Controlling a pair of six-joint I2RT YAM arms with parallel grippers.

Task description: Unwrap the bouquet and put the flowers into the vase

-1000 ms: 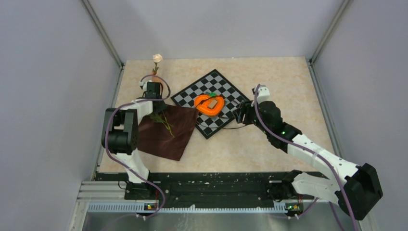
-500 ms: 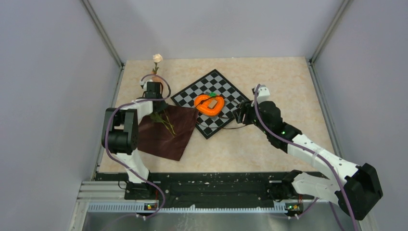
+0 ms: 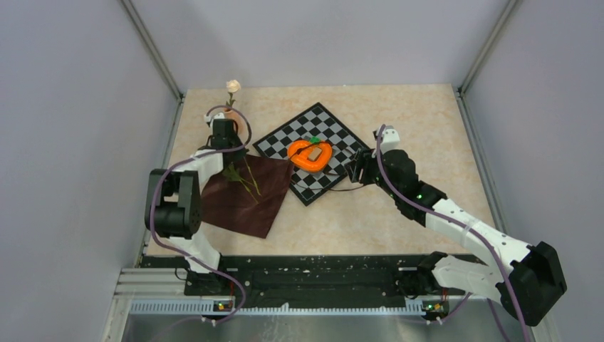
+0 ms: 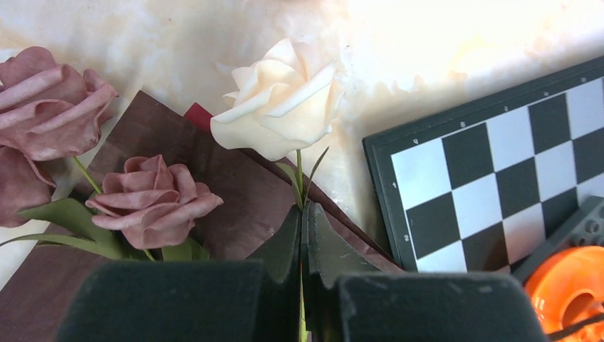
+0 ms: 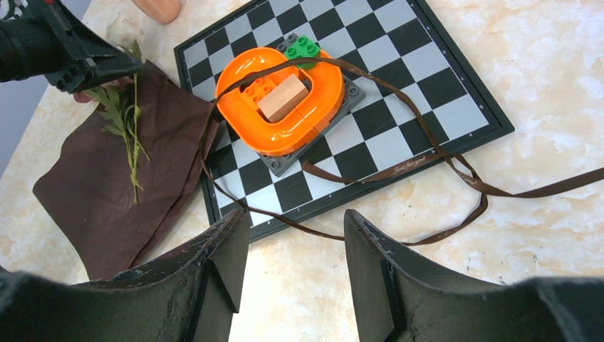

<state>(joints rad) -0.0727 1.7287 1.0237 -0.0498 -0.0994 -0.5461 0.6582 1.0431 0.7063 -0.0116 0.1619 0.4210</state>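
The bouquet is undone. Its maroon cloth (image 3: 246, 199) lies flat left of the chessboard, with green stems (image 3: 242, 178) across it. My left gripper (image 4: 305, 208) is shut on the thin stem of a cream rose (image 4: 281, 100) over the cloth's far corner. Dusty pink roses (image 4: 153, 199) lie just left of it. From above, the left gripper (image 3: 224, 137) sits beside the terracotta vase (image 3: 239, 125), above which another cream rose (image 3: 233, 86) stands upright. My right gripper (image 5: 295, 214) is open and holds nothing, near the board's front edge.
An orange heart-shaped object (image 3: 310, 154) with a wooden block and bricks sits on the chessboard (image 3: 335, 135). A loose brown ribbon (image 5: 534, 192) trails over the heart, the board and the table to the right. The enclosure walls stand close on the left.
The left gripper has shut on the cream rose's stem and moved slightly towards the vase. The stems on the cloth shifted a little. The right arm has not moved.
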